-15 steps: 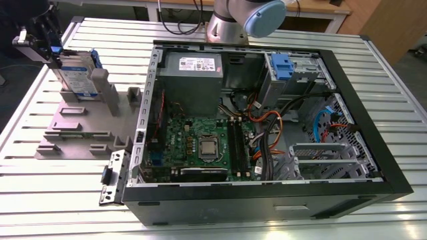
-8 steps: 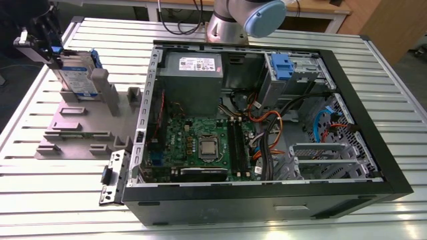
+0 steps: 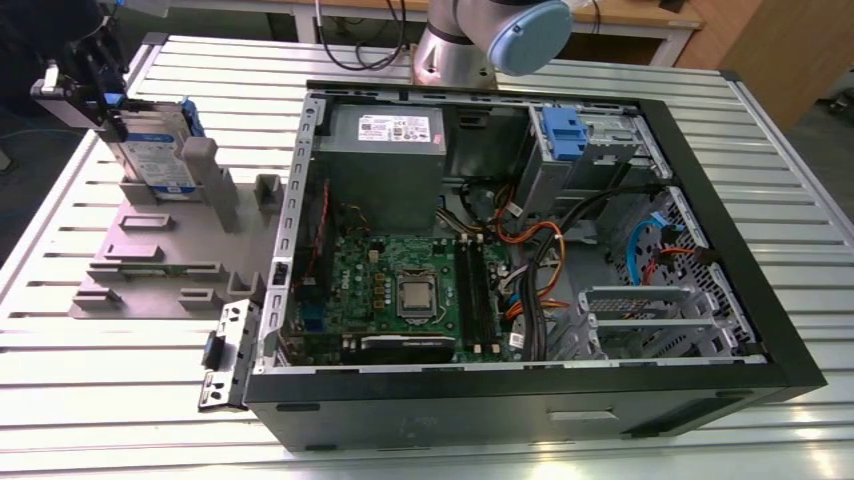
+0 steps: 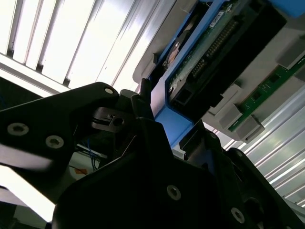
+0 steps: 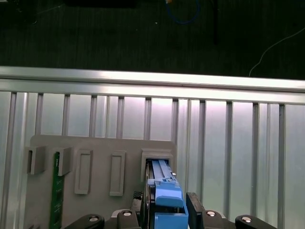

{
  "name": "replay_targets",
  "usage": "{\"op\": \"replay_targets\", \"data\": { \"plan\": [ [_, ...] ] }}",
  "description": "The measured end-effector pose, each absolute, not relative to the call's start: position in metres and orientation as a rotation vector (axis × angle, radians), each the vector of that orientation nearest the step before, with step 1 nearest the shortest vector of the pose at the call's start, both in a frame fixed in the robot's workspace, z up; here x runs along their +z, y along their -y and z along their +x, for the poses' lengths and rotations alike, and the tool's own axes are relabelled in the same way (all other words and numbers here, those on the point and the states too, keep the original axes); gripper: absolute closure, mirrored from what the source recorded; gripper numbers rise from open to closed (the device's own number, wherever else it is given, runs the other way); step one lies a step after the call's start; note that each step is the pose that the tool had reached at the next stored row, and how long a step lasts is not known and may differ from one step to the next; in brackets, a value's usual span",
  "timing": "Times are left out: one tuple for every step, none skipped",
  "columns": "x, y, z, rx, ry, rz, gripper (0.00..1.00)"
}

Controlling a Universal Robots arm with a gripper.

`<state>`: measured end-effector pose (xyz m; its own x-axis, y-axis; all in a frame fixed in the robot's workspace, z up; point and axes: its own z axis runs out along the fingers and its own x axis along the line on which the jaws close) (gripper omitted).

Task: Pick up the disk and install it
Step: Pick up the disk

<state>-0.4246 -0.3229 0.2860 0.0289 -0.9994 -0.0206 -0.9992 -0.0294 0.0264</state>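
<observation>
The ribbed aluminium worktop (image 3: pixel 107 380) carries everything. At its middle lies the open black computer case (image 3: pixel 534 385), its green board, cables and drive cage exposed. At the exterior view's left of the case sits the flat grey plastic holding fixture (image 3: pixel 147 245) with its raised slots.

The disk (image 3: pixel 154 150), a silver rectangular hard drive with a white-and-blue label and blue plastic side rails, stands on edge in one of those slots, well apart from the case. In the first wrist view its blue rail (image 5: pixel 164 191) rises out of the slot, which suggests the disk has not yet been lifted out.

The black gripper (image 3: pixel 83 85) straddles the disk's upper end, one side of it close against each face. Whether it is clenched or merely bracketing the disk, I cannot tell.

I judge the disk to be stiff, fairly dense for its size and sensitive to knocks, with smooth metal faces. Its circuit board and connector (image 4: pixel 214 52) are best left untouched. The rails and the flat faces near the top edge look the safest hold.
</observation>
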Motion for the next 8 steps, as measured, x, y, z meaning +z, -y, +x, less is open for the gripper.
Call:
{"op": "replay_targets", "data": {
  "plan": [
    [0.2861,0.3229,-0.4246,-0.052,2.185,2.250,0.52],
    [0.2861,0.3229,-0.4246,-0.052,2.185,2.250,0.52],
    [0.2860,0.3229,-0.4247,-0.053,2.185,2.250,0.52],
    [0.2859,0.3229,-0.4246,-0.053,2.186,2.250,0.52],
    [0.2859,0.3229,-0.4247,-0.053,2.185,2.250,0.52],
    [0.2859,0.3229,-0.4246,-0.054,2.185,2.250,0.52],
    [0.2858,0.3229,-0.4246,-0.055,2.185,2.249,0.52],
    [0.2859,0.3229,-0.4246,-0.055,2.184,2.249,0.52]
  ]
}}
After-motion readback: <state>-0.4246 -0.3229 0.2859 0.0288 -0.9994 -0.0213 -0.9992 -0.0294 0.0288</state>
